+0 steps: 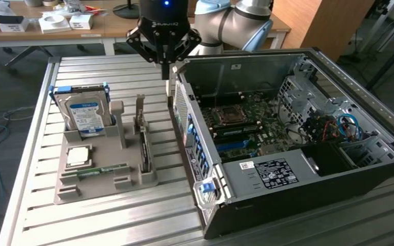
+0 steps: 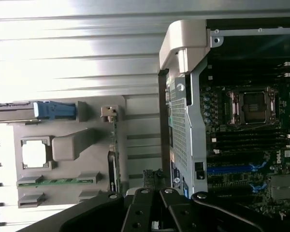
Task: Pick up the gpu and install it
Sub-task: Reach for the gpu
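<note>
Claw apart from gpu (upright)

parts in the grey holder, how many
4: hard drive upright at the far end, cpu lying flat, ram stick in front of it, gpu on edge by the computer case.

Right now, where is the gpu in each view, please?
Exterior view: the gpu stands on edge in the gray holder, on its side nearest the computer case.
Wrist view: the gpu is edge-on, between the holder's pockets and the case.
Shared landmark: the hard drive.
</note>
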`<state>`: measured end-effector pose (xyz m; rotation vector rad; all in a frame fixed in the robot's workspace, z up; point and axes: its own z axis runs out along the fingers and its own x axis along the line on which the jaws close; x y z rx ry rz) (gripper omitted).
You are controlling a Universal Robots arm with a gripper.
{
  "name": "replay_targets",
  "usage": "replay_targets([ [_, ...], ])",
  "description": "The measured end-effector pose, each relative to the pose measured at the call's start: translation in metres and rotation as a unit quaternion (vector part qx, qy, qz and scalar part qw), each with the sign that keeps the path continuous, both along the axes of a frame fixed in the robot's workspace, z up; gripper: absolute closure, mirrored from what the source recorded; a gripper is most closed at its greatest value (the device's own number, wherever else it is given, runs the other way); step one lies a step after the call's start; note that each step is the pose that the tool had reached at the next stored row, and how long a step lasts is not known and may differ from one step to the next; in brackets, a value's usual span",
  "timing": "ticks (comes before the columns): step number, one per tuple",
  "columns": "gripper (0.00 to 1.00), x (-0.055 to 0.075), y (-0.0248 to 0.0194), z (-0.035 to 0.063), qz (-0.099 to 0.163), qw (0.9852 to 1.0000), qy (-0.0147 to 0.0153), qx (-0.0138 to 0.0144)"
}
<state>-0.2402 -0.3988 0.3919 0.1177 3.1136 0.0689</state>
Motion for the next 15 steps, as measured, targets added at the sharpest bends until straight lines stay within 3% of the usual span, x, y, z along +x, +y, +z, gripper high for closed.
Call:
replay_targets([
  [15,0.89,-0.038,0.0,-0.0008,0.0,1.0,0.0,0.0],
])
